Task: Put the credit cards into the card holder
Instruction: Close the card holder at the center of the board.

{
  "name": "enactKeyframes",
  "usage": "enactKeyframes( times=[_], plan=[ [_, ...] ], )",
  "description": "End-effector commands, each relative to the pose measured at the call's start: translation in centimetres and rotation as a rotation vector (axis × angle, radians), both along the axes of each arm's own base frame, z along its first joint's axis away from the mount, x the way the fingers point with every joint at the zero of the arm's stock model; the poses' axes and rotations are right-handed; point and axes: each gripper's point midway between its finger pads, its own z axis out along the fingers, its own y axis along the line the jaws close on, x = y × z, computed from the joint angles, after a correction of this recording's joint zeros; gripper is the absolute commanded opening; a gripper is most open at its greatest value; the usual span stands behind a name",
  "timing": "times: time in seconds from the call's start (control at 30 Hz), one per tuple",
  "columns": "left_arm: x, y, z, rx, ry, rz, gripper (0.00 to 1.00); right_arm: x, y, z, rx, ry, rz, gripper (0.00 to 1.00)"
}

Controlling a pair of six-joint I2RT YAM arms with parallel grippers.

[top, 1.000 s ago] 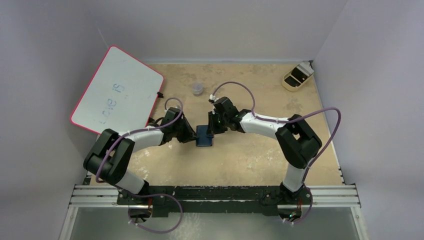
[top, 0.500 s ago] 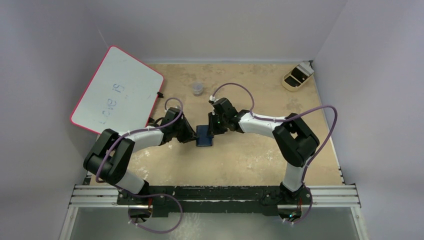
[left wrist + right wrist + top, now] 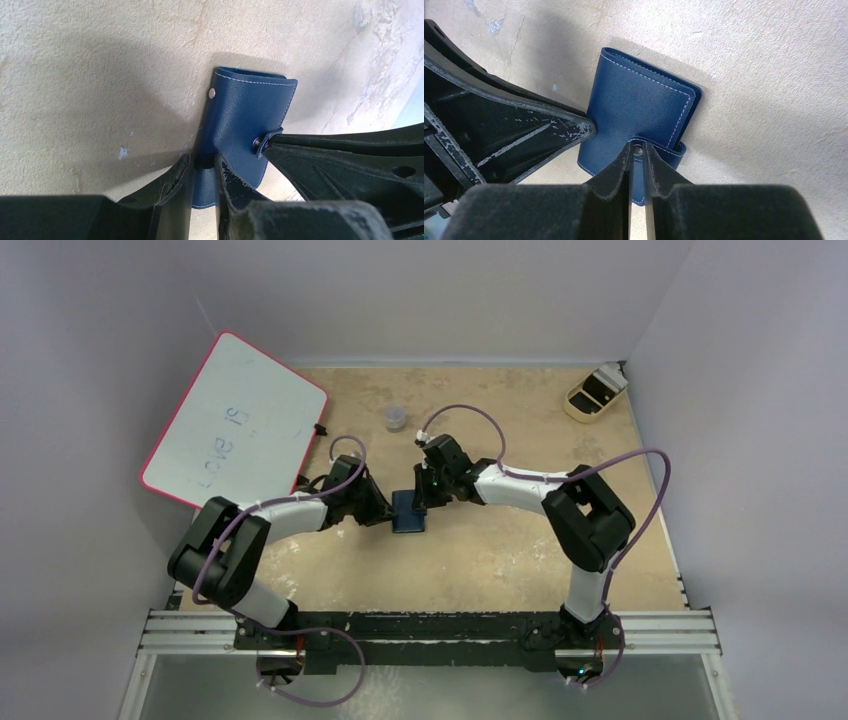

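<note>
Okay, top view: the holder (image 3: 408,514) sits mid-table (image 3: 500,560), right between my two grippers. My left gripper (image 3: 388,512) meets its left edge and my right gripper (image 3: 424,502) its upper right side. From up here I cannot tell how the jaws stand, they are too small. A whiteboard (image 3: 235,420) with faint writing leans at the far left. A small clear cup (image 3: 396,418) stands beyond the holder, well apart from it. A tan tray (image 3: 593,395) is in the far right corner.

Left wrist view: my left fingers (image 3: 172,192) are pinched on the holder's near edge, with a strip of blue showing between them. The holder is navy with pale stitching, folded, cover facing the camera. A metal stud (image 3: 212,92) shows bare near the cover's left edge. The tab (image 3: 263,141) sticks out at the right edge, and the tip of my right gripper comes in from the right and touches it. I cannot tell whether the holder rests flat or is lifted a little.

Right wrist view: my right fingers (image 3: 616,172) are almost pressed together, pinching the tab. Its metal snap shows in the thin slit between the tips. The tab wraps round the holder's right edge. A finger of my left gripper comes in from the left, with its tip touching the holder's left edge. The holder casts a dark shadow on the table behind it.
</note>
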Motion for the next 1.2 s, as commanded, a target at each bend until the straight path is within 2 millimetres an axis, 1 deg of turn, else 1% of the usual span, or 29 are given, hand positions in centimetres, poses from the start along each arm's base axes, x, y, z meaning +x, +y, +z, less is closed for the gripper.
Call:
enactKeyframes(
  times=[0.0, 0.3, 0.43, 0.67, 0.77, 0.9, 1.17],
  plan=[
    [0.4, -0.8, 0.3, -0.035, -0.024, -0.009, 0.20, 0.1, 1.2, 0.3, 0.011, -0.015, 0.015, 0.12],
    [0.4, -0.9, 0.3, -0.042, -0.020, -0.011, 0.20, -0.1, 1.8, 0.1, 0.006, -0.015, 0.026, 0.12],
    [0.4, -0.9, 0.3, -0.042, -0.021, -0.012, 0.19, 0.1, 1.2, -0.5, -0.033, -0.018, 0.006, 0.12],
    [0.3, -0.8, 0.3, -0.042, -0.021, -0.010, 0.19, 0.5, -0.5, -1.4, -0.134, -0.031, -0.025, 0.09],
    [0.4, -0.8, 0.3, -0.041, -0.024, -0.010, 0.19, 0.2, -1.4, -2.3, -0.187, -0.023, -0.020, 0.09],
    [0.2, -0.6, 0.0, -0.033, -0.020, -0.007, 0.19, -1.0, -3.0, -4.1, -0.269, 0.013, -0.006, 0.11],
    [0.2, -0.6, 0.2, -0.037, -0.026, -0.001, 0.19, -2.6, -4.6, -7.8, -0.363, 0.086, 0.016, 0.10]
  ],
)
